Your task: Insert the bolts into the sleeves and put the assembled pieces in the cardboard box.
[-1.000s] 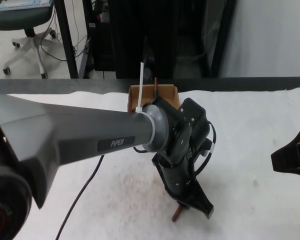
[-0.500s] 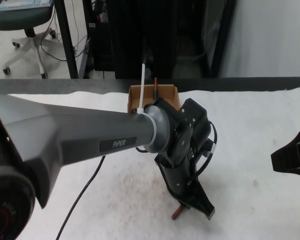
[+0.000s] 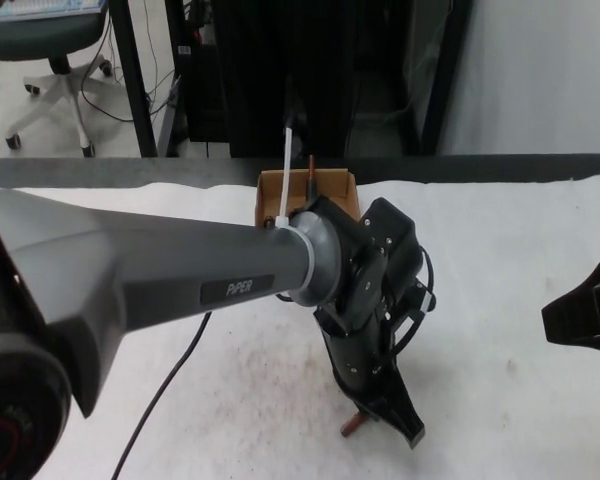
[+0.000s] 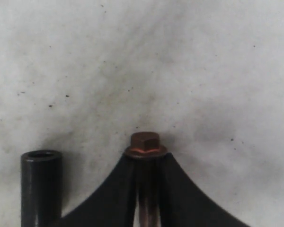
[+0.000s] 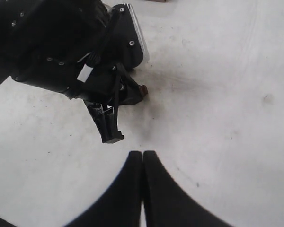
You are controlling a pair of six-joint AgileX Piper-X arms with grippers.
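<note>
- bolt [image 4: 145, 144] clamped in left gripper [image 4: 146, 160], head just past the fingertips, shank running back between them, low over the bench [image 4: 213, 71].
- sleeve [image 4: 41, 187] just beside it, axis roughly parallel, open mouth at the head end; left arm is nearer.
- right gripper [image 5: 143, 158] closed on nothing, well apart.

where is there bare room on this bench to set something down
The widest bare cloth lies between the left gripper and the right gripper, running back to the far edge right of the cardboard box. Crowded spot: around the left gripper, shut on a bolt with a sleeve close beside it.
</note>
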